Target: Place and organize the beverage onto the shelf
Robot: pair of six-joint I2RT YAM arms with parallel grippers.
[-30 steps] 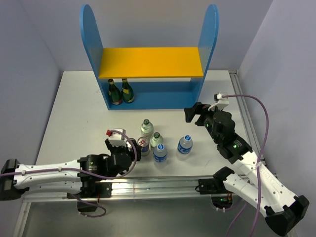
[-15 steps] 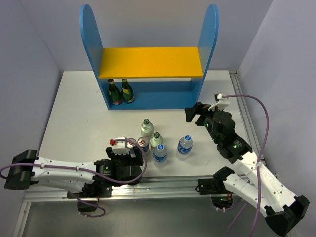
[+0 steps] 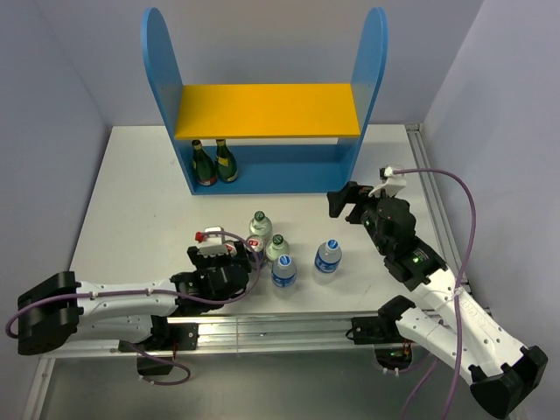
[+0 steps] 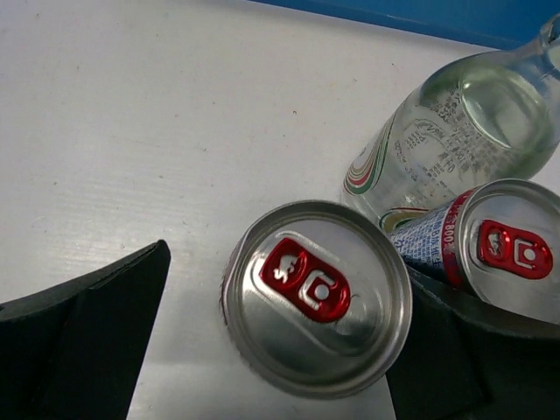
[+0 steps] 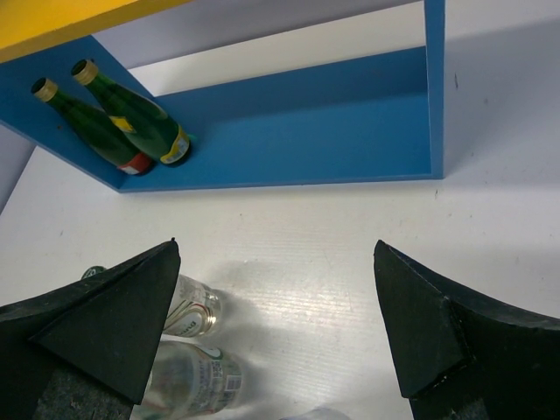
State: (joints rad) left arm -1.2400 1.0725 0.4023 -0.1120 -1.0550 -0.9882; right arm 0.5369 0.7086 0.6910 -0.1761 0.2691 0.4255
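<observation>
**Top view and both wrist views.** The left gripper (image 4: pixel 284 267) is being held wide open, low over the table (image 3: pixel 131 201). One silver can (image 4: pixel 317 297) is being framed between its two fingers (image 4: pixel 83 337). The can is not being gripped: a strip of table is showing between it and the finger at the left of the wrist view. Whether the opposite finger is touching the can cannot be told. A second can (image 4: pixel 506 254) is standing just beside the first, close against a pale-green bottle (image 4: pixel 464 122) behind it.

In the top view, a second pale-green bottle (image 3: pixel 277 247) and two water bottles (image 3: pixel 283 269) are standing upright just right of the cans. All six drinks are being shown on the table, in front of the shelf (image 3: pixel 157 70) and apart from it. Two dark green bottles (image 3: pixel 203 164) are standing at the left end of the shelf's blue bottom board.

The right gripper (image 5: pixel 276 249) is being held open above the table with nothing between its fingers. It is facing the bottom board, to the right of the drinks.
</observation>
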